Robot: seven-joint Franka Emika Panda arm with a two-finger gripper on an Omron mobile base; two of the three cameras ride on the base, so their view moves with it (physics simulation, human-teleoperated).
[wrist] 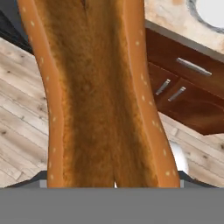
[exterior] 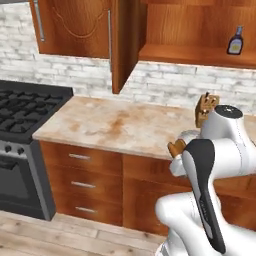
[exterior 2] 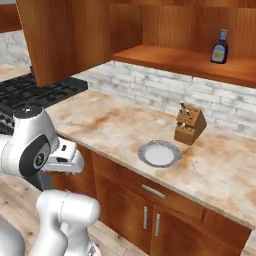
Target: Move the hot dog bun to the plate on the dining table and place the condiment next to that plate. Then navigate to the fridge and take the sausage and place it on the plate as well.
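Hot dog bun (wrist: 103,92) sits lengthwise in the claw in the hand view, very close to the lens, orange-tan flanks with a browner middle. Its orange end (exterior: 176,148) also pokes out beside the robot's wrist in the left base view, just off the front edge of the counter (exterior: 115,125). Claw closed on the bun, jaws standing wide around it; the fingertips themselves are hidden behind the bread. Judged stage: bun lifted and in carriage, dining table and blue plate yet to be reached.

Surroundings: grey-rimmed whitish plate (exterior 2: 159,153) on the counter, knife block (exterior 2: 189,125) just beside it, condiment (exterior 2: 219,46) upright on the open shelf (exterior 2: 190,64) above. Stove (exterior: 25,107) adjoins the counter on the left. Below the bun in the hand view: wood floor (wrist: 22,131) and cabinet fronts (wrist: 183,87).

Risks from here:
- Bun is soft; too hard a squeeze would deform it, too light a hold could let it slide out while the base drives.
- Bun hangs over bare floor, so any slip means a drop out of reach.
- Arm is folded back over the floor, short of the counter edge; a turn of the base could knock the bun on the drawers.
- Nearby whitish plate is the wrong target; setting the bun there would fail the task.
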